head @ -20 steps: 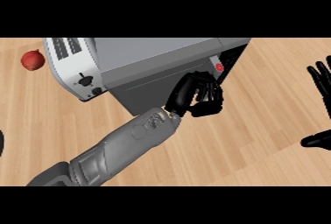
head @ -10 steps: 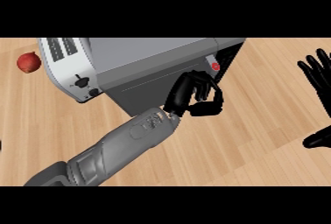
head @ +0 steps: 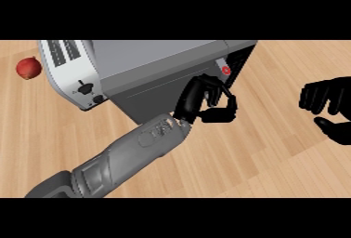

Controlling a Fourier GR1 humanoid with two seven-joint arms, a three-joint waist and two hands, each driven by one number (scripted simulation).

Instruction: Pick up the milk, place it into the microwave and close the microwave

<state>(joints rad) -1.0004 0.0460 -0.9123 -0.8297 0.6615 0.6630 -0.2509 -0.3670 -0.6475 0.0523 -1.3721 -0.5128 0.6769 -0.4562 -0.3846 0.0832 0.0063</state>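
So here's what we've got; the grey microwave (head: 158,53) sits at the top of the wooden counter (head: 274,158), seen from above, with a separate white toaster at its left end; a small red fruit (head: 29,68) lies on the counter just left of that toaster, apart from it.

The milk (head: 224,69) is the bit we care about; we don't see it, so we can't tell where it stands; the pale strip with a red ring at the microwave's right end is part of the microwave's front. Neither hand is seen holding it.

The left hand (head: 205,100) is right below that pale strip, up against the edge of the microwave's darker grey face (head: 147,90); its fingers (head: 227,100) are curled well in towards the thumb and we see nothing inside them; whether they hook that edge or only touch it, we can't tell. The grey left forearm (head: 130,153) runs up to it slantwise from the lower left corner.

The right hand (head: 328,97) shows at the view's right edge, well apart from the microwave and over bare counter; its fingers are a bit bent but relaxed, the thumb (head: 334,131) hangs apart below them, and there's nothing in it.
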